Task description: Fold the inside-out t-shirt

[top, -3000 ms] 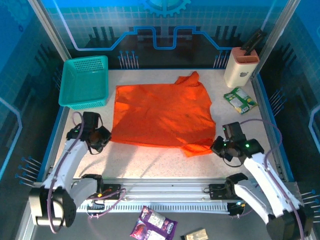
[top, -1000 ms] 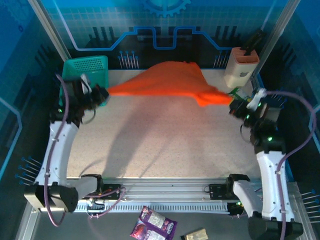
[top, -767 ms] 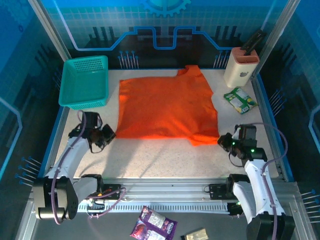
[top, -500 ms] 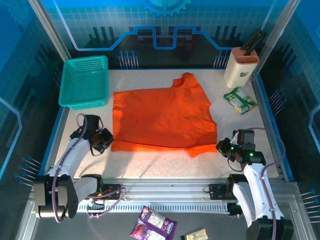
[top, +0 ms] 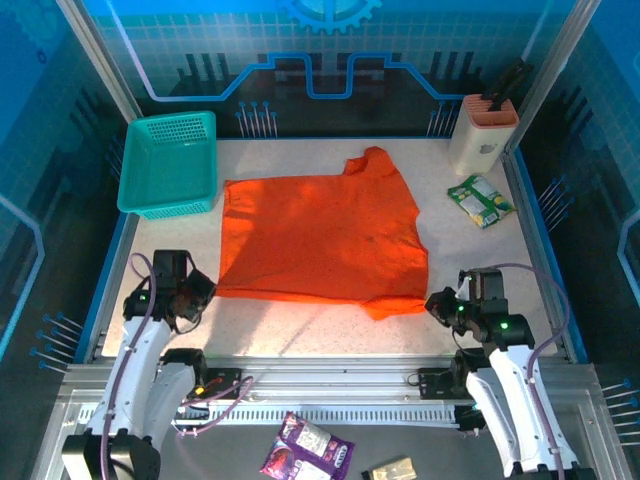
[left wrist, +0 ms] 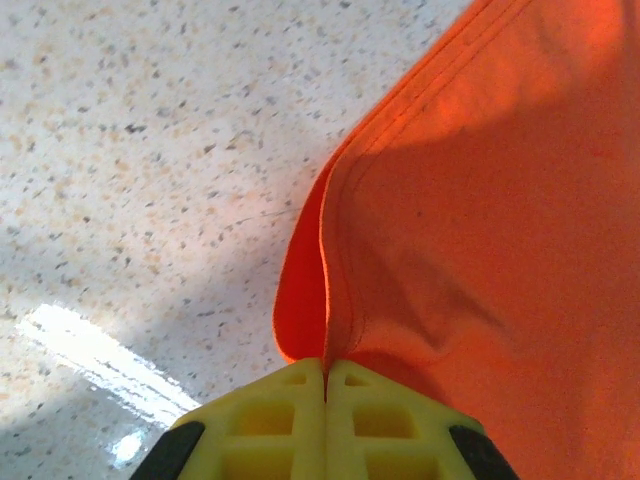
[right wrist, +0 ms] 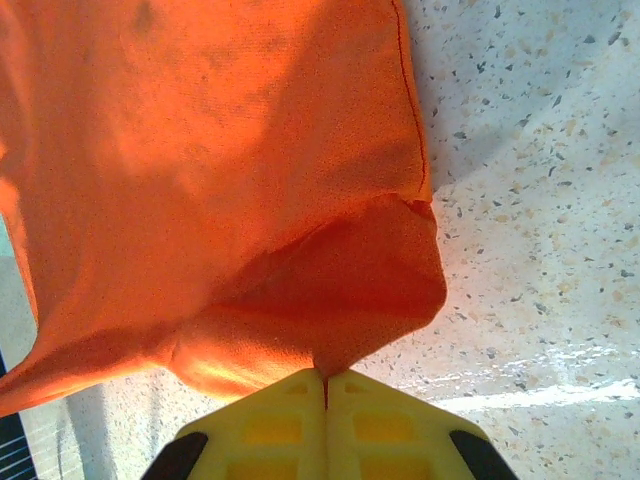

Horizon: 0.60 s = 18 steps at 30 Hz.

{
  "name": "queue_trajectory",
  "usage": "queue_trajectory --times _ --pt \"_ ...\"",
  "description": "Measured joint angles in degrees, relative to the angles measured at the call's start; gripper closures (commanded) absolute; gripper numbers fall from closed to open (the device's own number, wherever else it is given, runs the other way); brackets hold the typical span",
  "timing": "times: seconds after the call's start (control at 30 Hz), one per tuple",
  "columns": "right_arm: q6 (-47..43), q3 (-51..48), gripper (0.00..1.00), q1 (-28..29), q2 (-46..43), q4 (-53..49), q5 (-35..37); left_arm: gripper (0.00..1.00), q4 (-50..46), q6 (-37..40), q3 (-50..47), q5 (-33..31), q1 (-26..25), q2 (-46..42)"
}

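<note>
The inside-out t-shirt point(top: 320, 238) lies spread flat in the middle of the table point(top: 300, 325). One sleeve points to the far edge, and a small flap sticks out at the near right corner. You are holding it by its two near corners. The left gripper point(left wrist: 325, 372) has its fingers pressed together on the near-left hem corner, and the cloth makes a small raised fold just in front of them. The right gripper point(right wrist: 325, 380) has its fingers clamped in the same way on the near-right corner, where the fabric bunches up like a little tent. I judge that this double hold is there to have the near edge stretched and straight, so you can lift or lay the shirt evenly for a fold. The teal basket point(top: 168, 165) stands just beside the far-left corner of the shirt. The green packet point(top: 480, 200) lies to the right of the shirt, so neither one sits on the cloth.
</note>
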Motion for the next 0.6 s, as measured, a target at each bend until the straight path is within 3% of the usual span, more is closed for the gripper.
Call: queue_trajectory --times 0.23,0.6 --pt "-1.4 6.4 1.0 0.76 13.07 5.05 0.33 1.0 1.36 0.63 0.44 -0.02 0.0 7.02" --pt "-4.7 16.74 1.0 0.76 32.92 14.12 2.1 1.0 6.67 7.61 11.85 -1.36 0.42 23.69"
